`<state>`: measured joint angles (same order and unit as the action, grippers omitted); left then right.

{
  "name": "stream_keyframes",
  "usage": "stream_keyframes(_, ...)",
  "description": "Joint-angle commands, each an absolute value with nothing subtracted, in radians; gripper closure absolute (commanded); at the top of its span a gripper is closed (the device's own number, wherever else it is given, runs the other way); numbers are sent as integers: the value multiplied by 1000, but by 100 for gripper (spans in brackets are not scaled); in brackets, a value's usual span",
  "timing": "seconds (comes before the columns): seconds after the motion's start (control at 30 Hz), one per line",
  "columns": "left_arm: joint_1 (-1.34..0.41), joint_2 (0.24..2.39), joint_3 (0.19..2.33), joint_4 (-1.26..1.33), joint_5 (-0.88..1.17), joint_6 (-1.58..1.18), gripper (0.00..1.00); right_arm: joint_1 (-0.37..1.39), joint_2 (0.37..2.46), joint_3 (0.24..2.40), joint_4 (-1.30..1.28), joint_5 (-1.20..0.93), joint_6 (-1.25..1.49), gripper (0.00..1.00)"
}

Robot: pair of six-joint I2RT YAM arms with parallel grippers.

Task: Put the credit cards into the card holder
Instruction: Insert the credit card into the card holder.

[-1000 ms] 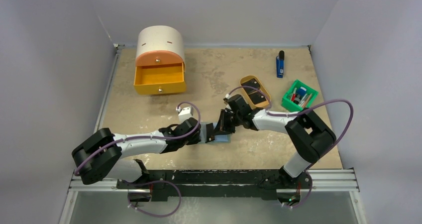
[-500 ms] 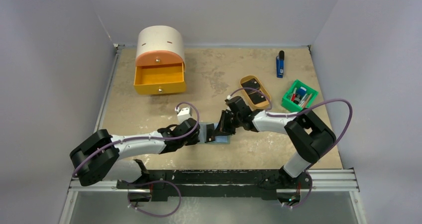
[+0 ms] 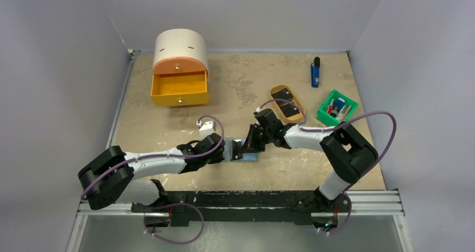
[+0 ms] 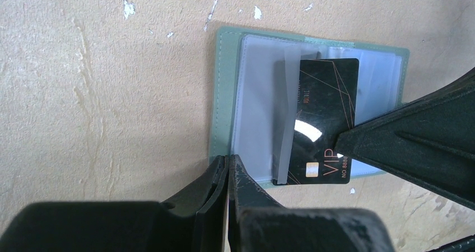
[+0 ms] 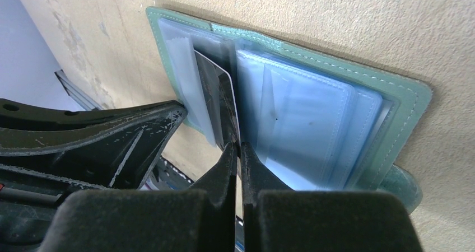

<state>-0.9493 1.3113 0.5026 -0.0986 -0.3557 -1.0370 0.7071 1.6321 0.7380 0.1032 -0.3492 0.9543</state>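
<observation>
The card holder lies open and flat on the table, near its front edge, between the two arms, with the paler clear pockets facing up. A black credit card sits over the inner pockets, one long edge tucked under a clear sleeve and the rest lying uncovered. The right gripper is clamped on this card: in its wrist view the fingers are pressed together with the card's thin edge caught between them. The left gripper is closed too, its fingertips meeting right at the near edge of the card holder, just beside the sleeve. Whether they pinch the green cover or only press against it, I cannot tell. From above, the two grippers stand tip to tip over the holder. Farther back on the right, a tan oval tray holds two more black cards; it stands well apart from the card holder, beside a green bin.
</observation>
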Motion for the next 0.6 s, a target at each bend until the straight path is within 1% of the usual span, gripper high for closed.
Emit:
stream_keyframes(0.0,-945,1295,487,-125,-382,-1029,97,711,1622,724,64,-284,959,100)
stream_keyframes(0.27,-945,1301,487,-122,-380,-1031,97,712,1618,706,93,-285,974,100)
stream_keyframes(0.57,-945,1298,479,-117,-377,-1032,97,711,1588,655,182,-296,1019,100)
